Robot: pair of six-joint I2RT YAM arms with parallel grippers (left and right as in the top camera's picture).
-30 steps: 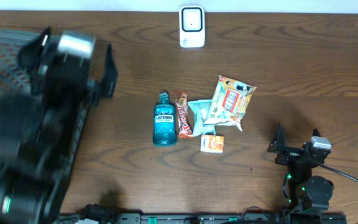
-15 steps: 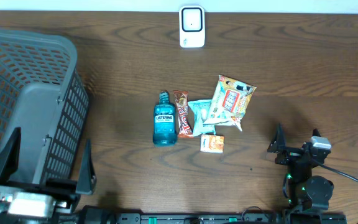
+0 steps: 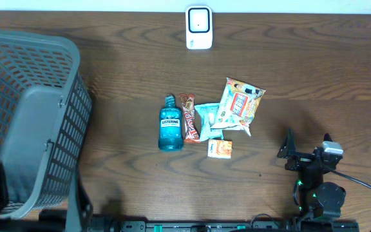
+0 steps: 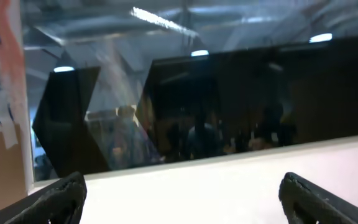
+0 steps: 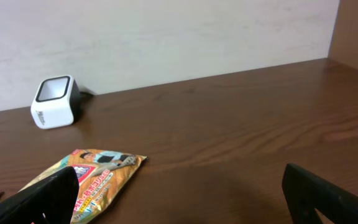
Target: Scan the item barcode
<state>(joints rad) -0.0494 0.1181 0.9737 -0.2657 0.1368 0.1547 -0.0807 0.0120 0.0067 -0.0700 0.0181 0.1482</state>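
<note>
Overhead, the scanner (image 3: pixel 198 28) stands at the desk's (image 3: pixel 314 71) far edge; mouthwash bottle (image 3: pixel 170 126), candy bar (image 3: pixel 188 116), teal pouch (image 3: pixel 207 118), snack bag (image 3: pixel 238 103) and small orange box (image 3: pixel 220 149) cluster mid-desk; grey basket (image 3: pixel 24 116) left. Left wrist: left gripper (image 4: pixel 179 198) spread wide, empty, facing dark windows. Right wrist: right gripper (image 5: pixel 179 193) wide, empty, snack bag just ahead, scanner beyond.

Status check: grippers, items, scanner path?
Both grippers open, empty. Items clustered mid-table, untouched. Scanner at far edge, path unobstructed. Basket at left.
</note>
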